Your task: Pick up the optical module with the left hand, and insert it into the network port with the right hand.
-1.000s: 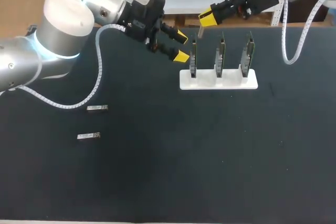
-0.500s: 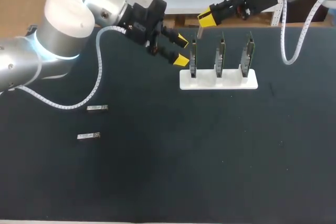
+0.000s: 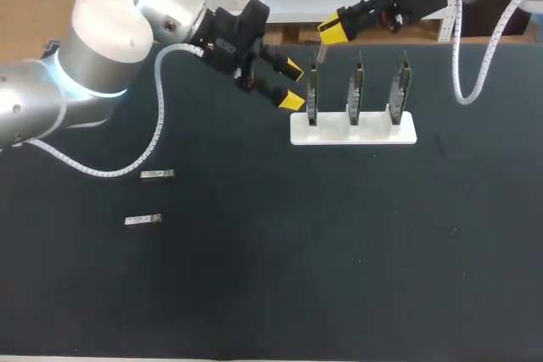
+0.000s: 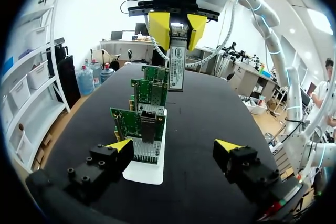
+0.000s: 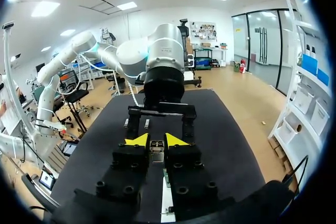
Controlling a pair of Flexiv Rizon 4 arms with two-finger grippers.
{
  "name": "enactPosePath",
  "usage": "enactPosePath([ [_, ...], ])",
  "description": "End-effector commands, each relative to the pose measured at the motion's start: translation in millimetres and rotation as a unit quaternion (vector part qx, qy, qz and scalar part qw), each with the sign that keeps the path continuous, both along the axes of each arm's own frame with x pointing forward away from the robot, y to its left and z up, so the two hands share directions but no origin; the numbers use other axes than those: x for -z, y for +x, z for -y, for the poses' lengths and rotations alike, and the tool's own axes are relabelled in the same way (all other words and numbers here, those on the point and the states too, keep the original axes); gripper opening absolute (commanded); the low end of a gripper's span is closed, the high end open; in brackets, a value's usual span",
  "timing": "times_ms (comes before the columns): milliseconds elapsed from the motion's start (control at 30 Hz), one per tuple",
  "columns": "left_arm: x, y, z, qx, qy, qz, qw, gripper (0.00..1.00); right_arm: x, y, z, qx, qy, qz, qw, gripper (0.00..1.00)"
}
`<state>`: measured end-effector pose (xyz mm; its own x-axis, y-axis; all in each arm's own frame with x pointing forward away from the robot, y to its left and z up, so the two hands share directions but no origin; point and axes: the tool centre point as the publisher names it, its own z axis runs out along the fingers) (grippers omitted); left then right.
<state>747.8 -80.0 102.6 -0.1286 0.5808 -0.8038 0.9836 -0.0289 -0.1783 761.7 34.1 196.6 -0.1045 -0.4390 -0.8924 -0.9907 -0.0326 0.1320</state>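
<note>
Black counter (image 3: 339,260) is seen across the whole head view. Nearest, at the left, a loose module (image 3: 142,220) and a second loose module (image 3: 158,175) are laid flat, near each other and well apart from everything else.

Farther back, a white stand (image 3: 353,129) is set with 3 green cards (image 3: 356,91) upright in a row. Just beside the leftmost card, the left gripper (image 3: 293,82) is held with fingers spread wide and nothing between them. In the left wrist view the end of the stand is seen ahead of the fingers.

Farthest, the right gripper (image 3: 333,33) is poised above the leftmost card. Its fingers are pinched on the optical module (image 4: 176,66), which hangs upright below the yellow tips over the row of cards. Contact with a card cannot be told.
</note>
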Motion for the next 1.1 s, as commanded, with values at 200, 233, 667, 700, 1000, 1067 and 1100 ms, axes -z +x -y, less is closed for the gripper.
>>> enactPosePath([
  [200,1.1,-2.1,0.2,-0.001,0.003,-0.002,1.000,1.00,-0.4,-2.4,-0.2,0.000,-0.002,0.002,1.000,0.00],
  [233,1.2,-2.1,0.2,-0.001,0.004,-0.001,1.000,1.00,-0.5,-2.6,-0.2,0.000,-0.002,0.002,1.000,0.00],
  [667,3.2,-1.8,1.3,-0.010,0.016,0.006,1.000,1.00,-0.9,-4.0,0.9,0.000,-0.004,0.005,1.000,0.00],
  [700,3.2,-1.8,1.3,-0.010,0.016,0.006,1.000,1.00,-0.9,-4.0,1.0,0.000,-0.005,0.006,1.000,0.00],
  [1000,3.2,-1.8,1.3,-0.010,0.016,0.006,1.000,1.00,-2.4,-0.8,0.4,-0.009,-0.019,0.028,0.999,0.00],
  [1067,3.2,-1.8,1.3,-0.010,0.016,0.006,1.000,1.00,-3.0,0.9,0.6,-0.010,-0.024,0.034,0.999,0.00],
  [1100,3.2,-1.8,1.3,-0.010,0.016,0.006,1.000,1.00,-3.2,1.7,0.7,-0.011,-0.025,0.034,0.999,0.00],
])
